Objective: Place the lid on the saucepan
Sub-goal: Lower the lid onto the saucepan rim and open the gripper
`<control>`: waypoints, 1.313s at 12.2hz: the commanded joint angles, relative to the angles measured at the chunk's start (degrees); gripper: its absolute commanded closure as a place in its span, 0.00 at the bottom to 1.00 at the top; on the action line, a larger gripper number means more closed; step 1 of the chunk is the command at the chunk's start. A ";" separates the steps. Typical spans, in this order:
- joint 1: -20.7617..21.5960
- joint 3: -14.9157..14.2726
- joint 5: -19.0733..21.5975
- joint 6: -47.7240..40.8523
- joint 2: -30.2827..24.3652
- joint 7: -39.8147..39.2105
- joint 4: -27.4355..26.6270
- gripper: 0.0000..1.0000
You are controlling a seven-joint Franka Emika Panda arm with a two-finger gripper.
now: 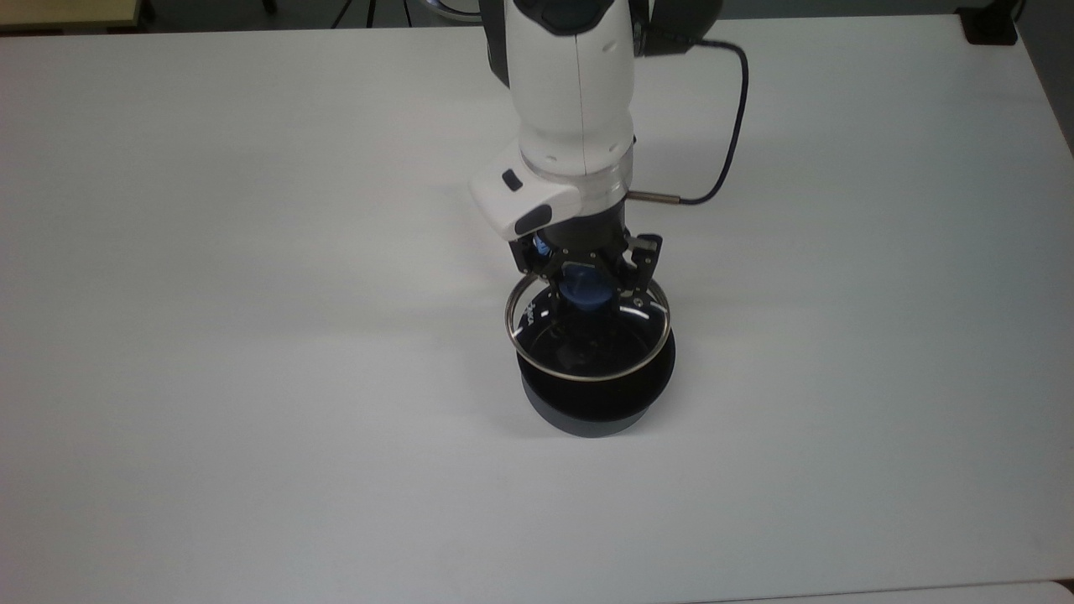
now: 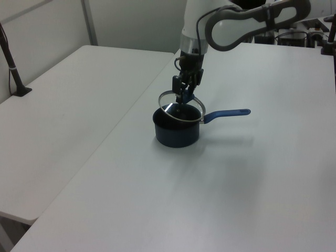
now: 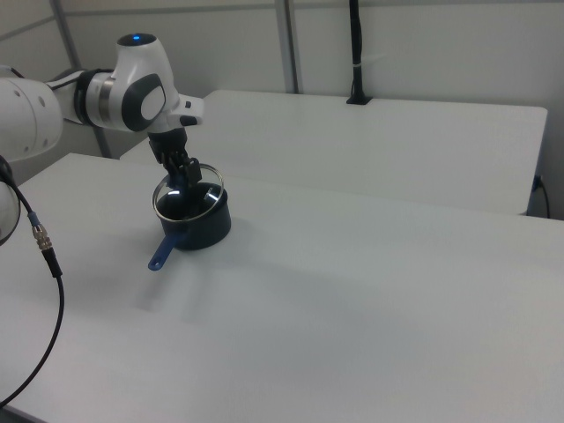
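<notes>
The saucepan [image 1: 597, 401] stands mid-table, dark outside and black inside; its blue handle [image 2: 227, 113] points to the left view's right. The clear glass lid [image 1: 587, 348] with its thin metal rim hangs tilted just above the pan's mouth. My gripper [image 1: 587, 289] is shut on the lid's blue knob [image 1: 585, 288], and the arm hides the pan's handle in the top view. In the left view the lid [image 2: 173, 109] hovers over the saucepan [image 2: 177, 131] under the gripper [image 2: 181, 94]. The right view has the lid [image 3: 181, 201], the saucepan [image 3: 204, 227] and the handle [image 3: 164, 252].
The white table [image 1: 252, 335] spreads wide around the pan. A black cable [image 1: 732, 134] loops from the arm's wrist. A second white table [image 2: 58, 105] stands beside this one, with a dark post [image 2: 13, 71] on it.
</notes>
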 commanded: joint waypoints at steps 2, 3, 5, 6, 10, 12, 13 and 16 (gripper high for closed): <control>0.47 -0.21 1.01 1.49 3.39 1.82 4.27 0.54; 0.47 -0.21 1.01 1.49 4.36 2.17 4.89 0.54; 0.56 -0.21 1.01 1.49 5.33 2.18 5.60 0.53; 0.64 -0.04 1.01 0.97 5.34 1.83 5.51 0.53; 1.87 0.32 0.49 -2.73 5.25 0.51 5.07 0.53; 1.88 0.32 0.40 -2.73 5.34 0.42 4.89 0.39; 1.88 0.32 0.22 -2.73 5.34 0.33 4.81 0.28; 1.88 0.32 -0.65 -4.05 5.34 0.33 4.19 0.00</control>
